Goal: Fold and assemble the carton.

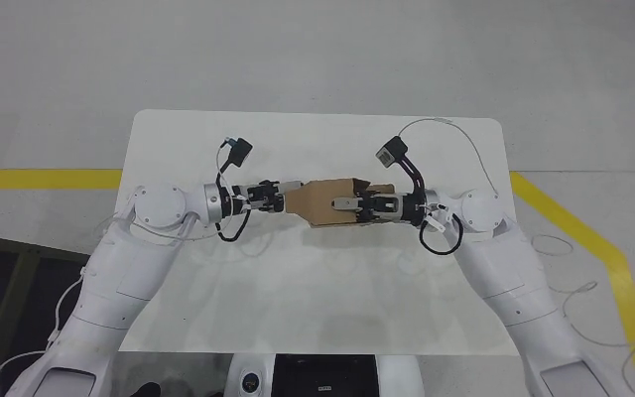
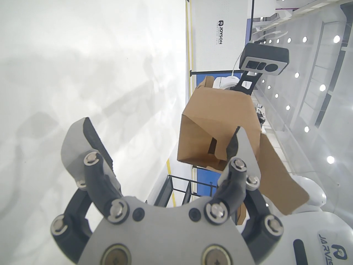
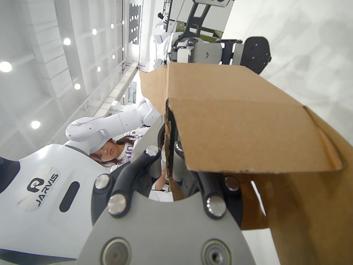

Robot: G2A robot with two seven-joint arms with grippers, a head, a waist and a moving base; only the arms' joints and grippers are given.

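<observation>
Carton (image 1: 332,198) over middle of the surface (image 1: 298,298), between both arms, end flaps loose. Right gripper (image 3: 168,150) pinches one cardboard wall. Left gripper (image 2: 162,144) spread wide at carton's opposite open end; contact unclear.

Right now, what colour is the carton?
The carton is plain brown cardboard, clearest in the right wrist view.

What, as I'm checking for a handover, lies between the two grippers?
The cardboard box lies between them, clearest in the top view: the right gripper grips one wall, the open left gripper sits at its opposite end.
</observation>
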